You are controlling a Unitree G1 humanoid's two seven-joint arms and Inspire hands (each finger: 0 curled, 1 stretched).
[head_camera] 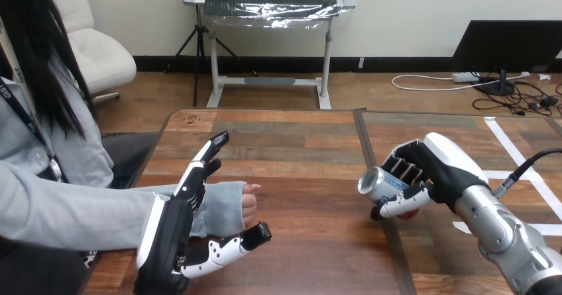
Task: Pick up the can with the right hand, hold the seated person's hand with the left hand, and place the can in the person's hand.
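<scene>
Silver can (379, 183) with a blue band on its side: it lies sideways in the robot's right hand (424, 172), lid end facing the view's left, over the right half of the tabletop (305, 149). The right hand's fingers are curled over the can's far side and the thumb is closed beneath it, so the grasp wraps the body of the can. Whether the can is clear of the wood cannot be told. The silver right forearm (504, 232) runs back to the lower right corner.

The can is well apart from the person's hand (249, 202), which sits at the left half of the tabletop, loosely closed and partly covered by a grey sleeve (222, 205).

The robot's left hand (166, 242) stands at the person's wrist. Its fingers (199, 169) slant up and to the right beyond the sleeve and its thumb (228, 246) stretches out below the wrist, so the wrist lies between them. The hand is spread, not closed round the wrist; contact cannot be confirmed.

A dark seam (364, 142) divides the wooden tabletop beneath the can. White tape strips (513, 152) cross the right section.
</scene>
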